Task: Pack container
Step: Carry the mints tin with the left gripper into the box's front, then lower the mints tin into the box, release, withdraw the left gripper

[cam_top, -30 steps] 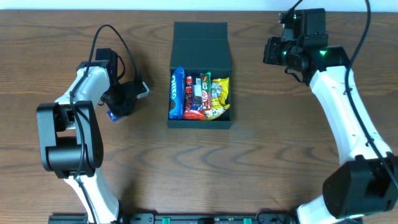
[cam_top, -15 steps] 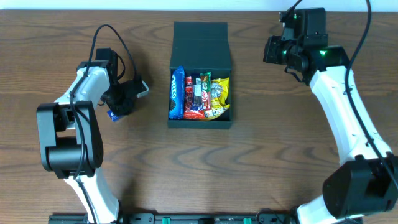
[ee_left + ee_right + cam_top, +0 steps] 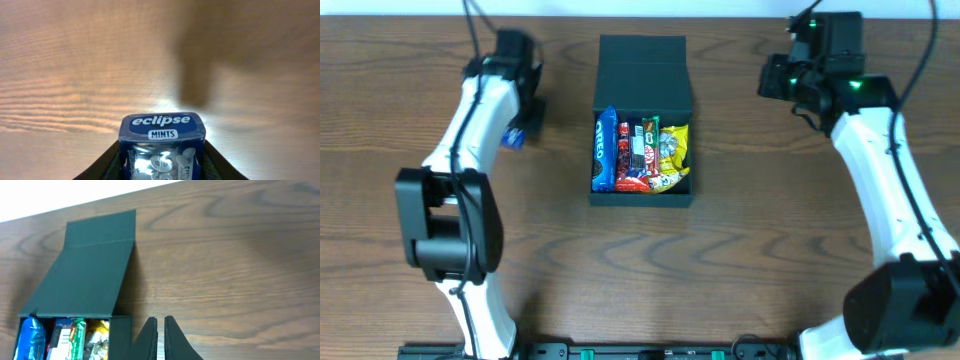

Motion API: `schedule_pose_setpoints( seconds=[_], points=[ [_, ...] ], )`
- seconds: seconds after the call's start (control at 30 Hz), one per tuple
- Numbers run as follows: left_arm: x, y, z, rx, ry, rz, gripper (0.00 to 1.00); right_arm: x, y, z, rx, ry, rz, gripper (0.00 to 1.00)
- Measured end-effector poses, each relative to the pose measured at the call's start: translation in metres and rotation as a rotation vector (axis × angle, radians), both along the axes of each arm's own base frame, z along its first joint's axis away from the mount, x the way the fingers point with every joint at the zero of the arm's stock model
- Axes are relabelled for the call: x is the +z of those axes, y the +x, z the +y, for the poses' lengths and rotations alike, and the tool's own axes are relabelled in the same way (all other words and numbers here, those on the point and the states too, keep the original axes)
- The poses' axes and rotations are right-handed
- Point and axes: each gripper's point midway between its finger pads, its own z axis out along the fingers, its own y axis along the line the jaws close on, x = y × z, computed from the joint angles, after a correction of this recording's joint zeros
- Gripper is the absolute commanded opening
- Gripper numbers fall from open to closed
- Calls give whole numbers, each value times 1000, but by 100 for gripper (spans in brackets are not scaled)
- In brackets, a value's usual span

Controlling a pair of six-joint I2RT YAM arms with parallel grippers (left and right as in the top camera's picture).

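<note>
Your left gripper (image 3: 523,115) has swung toward 12 o'clock since a second ago. It now hangs at 9 o'clock of the container (image 3: 642,75), clamped on an Eclipse mints tin (image 3: 162,145). The container sits centrally, flap laid back toward 12 o'clock, with snack packets (image 3: 640,155) inside. Your right gripper (image 3: 160,330), fingers nearly together on nothing, hovers at its 2 o'clock.

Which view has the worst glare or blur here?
Left wrist: the table is washed out by glare, with a soft, blurred shadow at upper right, though the Eclipse mints pack reads sharp. Right wrist: crisp and evenly lit across the container. Overhead: even light, but the moving left arm is blurred.
</note>
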Motion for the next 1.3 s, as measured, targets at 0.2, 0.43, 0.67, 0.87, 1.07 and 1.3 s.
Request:
schedule_pose_setpoints(
  seconds=[0.2,0.43,0.67,0.87,1.07,1.3],
  points=[
    [57,20,-104,141,-188,-206,6,55,-22,-48,-106,-3,-106,6],
    [60,-8,-204,150,-360,-208,6,90,-52,-85,-200,-12,-163,6],
    [58,-38,-258,172,-441,-178,6,87,-64,-92,-218,-14,-127,4],
    [21,-63,-284,142,-391,-89,6,78,-72,-91,-201,-29,-81,4],
    [-12,-69,-284,150,-336,-23,6,71,-78,-90,-188,-39,-47,4],
    [-13,-71,-286,141,-346,-9,59,70,-79,-90,-185,-41,-42,6]
  ],
)
